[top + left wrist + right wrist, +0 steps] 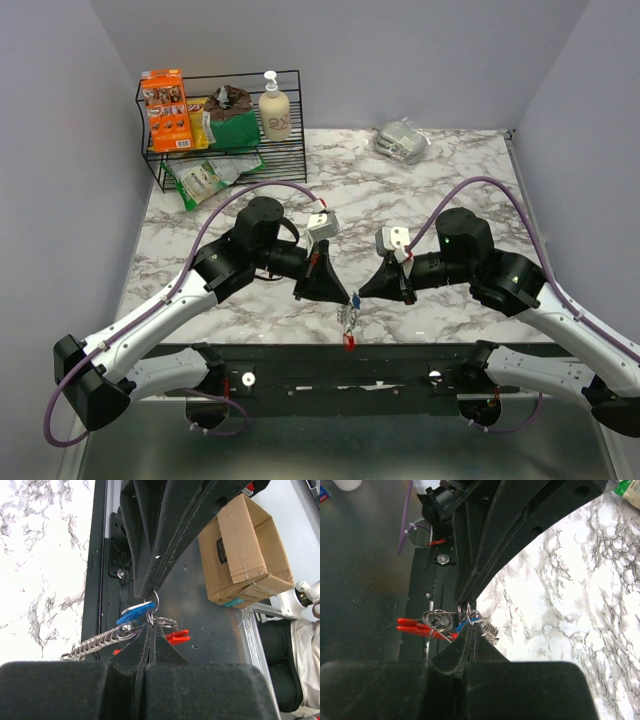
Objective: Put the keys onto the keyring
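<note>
My two grippers meet tip to tip above the table's near edge. The left gripper (347,297) (150,624) is shut on a small ring of the keyring. The right gripper (362,295) (471,630) is shut on a thin ring beside the blue-headed key (356,298) (135,612) (464,625). The silver chain (347,318) (100,642) (491,629) hangs below them, with the red clip (349,342) (177,636) (415,626) at its end. Loose silver rings (435,620) bunch by the clip. Other silver keys do not show clearly.
A black wire rack (290,125) holding packets and a pump bottle (274,108) stands at the back left. A clear plastic bag (402,140) lies at the back right. The black base rail (350,365) runs along the near edge. A cardboard box (245,555) sits on the floor below.
</note>
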Controlling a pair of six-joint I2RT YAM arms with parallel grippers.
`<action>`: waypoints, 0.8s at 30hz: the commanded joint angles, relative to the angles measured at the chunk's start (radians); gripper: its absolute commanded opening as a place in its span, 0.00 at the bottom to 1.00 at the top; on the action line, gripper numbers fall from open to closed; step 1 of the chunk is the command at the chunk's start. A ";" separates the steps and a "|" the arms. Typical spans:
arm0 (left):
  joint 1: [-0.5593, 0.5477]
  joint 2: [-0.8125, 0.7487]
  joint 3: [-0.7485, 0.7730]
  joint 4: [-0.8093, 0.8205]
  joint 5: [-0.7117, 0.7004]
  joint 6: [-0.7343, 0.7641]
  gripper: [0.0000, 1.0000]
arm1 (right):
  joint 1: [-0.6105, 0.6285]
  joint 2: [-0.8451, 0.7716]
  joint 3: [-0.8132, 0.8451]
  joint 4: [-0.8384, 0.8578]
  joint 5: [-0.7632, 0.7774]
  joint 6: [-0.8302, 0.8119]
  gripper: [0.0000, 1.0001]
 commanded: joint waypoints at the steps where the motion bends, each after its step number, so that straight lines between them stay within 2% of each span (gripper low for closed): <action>1: -0.020 -0.008 -0.002 -0.027 0.024 0.015 0.00 | 0.000 -0.013 0.012 0.052 0.047 0.004 0.00; 24: -0.042 -0.029 -0.041 0.017 0.018 0.003 0.00 | 0.003 0.056 0.081 0.072 0.003 -0.020 0.00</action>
